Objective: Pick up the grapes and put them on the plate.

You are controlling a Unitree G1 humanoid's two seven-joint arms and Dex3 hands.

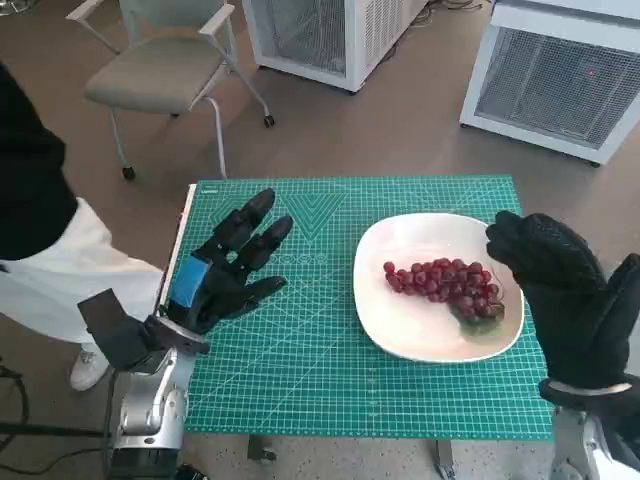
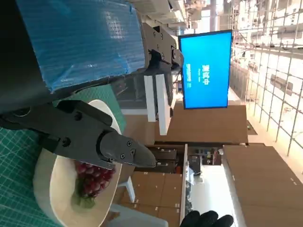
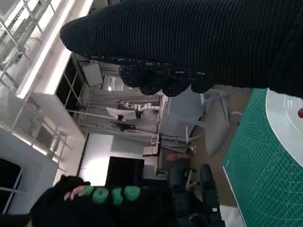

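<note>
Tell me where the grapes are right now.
In the head view the grapes lie on the white plate, right side of the green mat, beside the right hand.

I see a glossy, smooth white plate [image 1: 420, 335] on the matt green gridded mat [image 1: 330, 385] covering the surface. The grapes [image 1: 445, 282] have shiny red skins. My right hand [image 1: 560, 290] wears coarse knitted cloth; my left hand [image 1: 230, 265] is matt black plastic under crinkled blue tape.

One bunch of grapes [image 1: 446, 284], one plate [image 1: 400, 330], one green mat [image 1: 320, 390], one chair [image 1: 160, 70].
</note>
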